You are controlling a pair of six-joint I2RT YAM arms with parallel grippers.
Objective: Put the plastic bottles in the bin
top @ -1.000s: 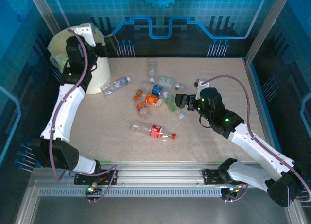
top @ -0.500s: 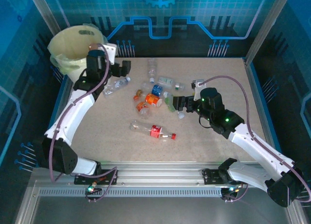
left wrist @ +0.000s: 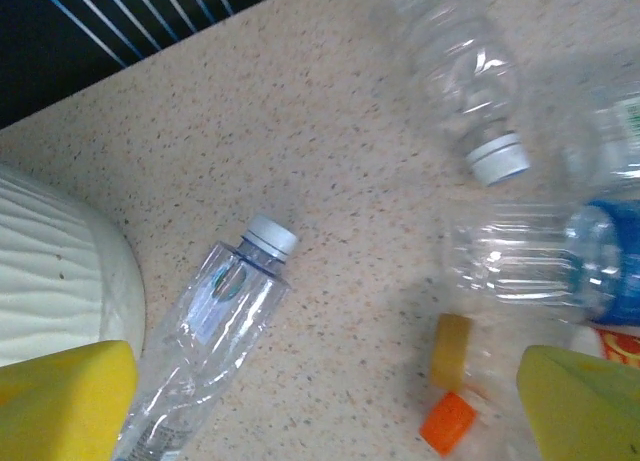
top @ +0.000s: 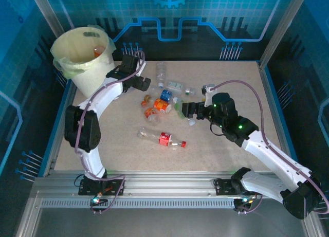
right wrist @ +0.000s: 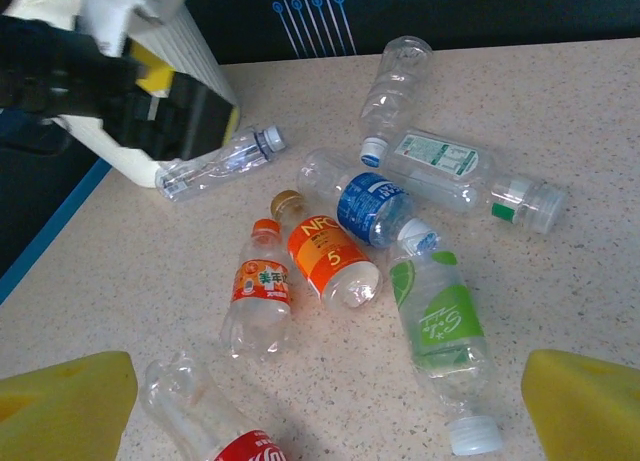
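Beside the bin (top: 82,57), the left fingers (left wrist: 60,406) hung spread wide and empty over a clear white-capped bottle (left wrist: 215,321). It lay on the table (left wrist: 330,181) between them, nearer the finger next to the bin's ribbed wall. The right fingers (right wrist: 585,406), well apart from the bin, stood just as wide and empty. A green-labelled bottle (right wrist: 440,326) lay between them at the edge of a huddle of plastic bottles (top: 163,106).

Trouble looked likeliest on the left, where a descending finger could strike the bin wall. An off-centre pinch could also send the slick round bottle rolling away. On the right, closing could catch the orange-labelled bottle (right wrist: 325,256) just beside the green one and scatter the pile. Any carry to the bin would also take the right arm across the left arm's reach, risking a clash.
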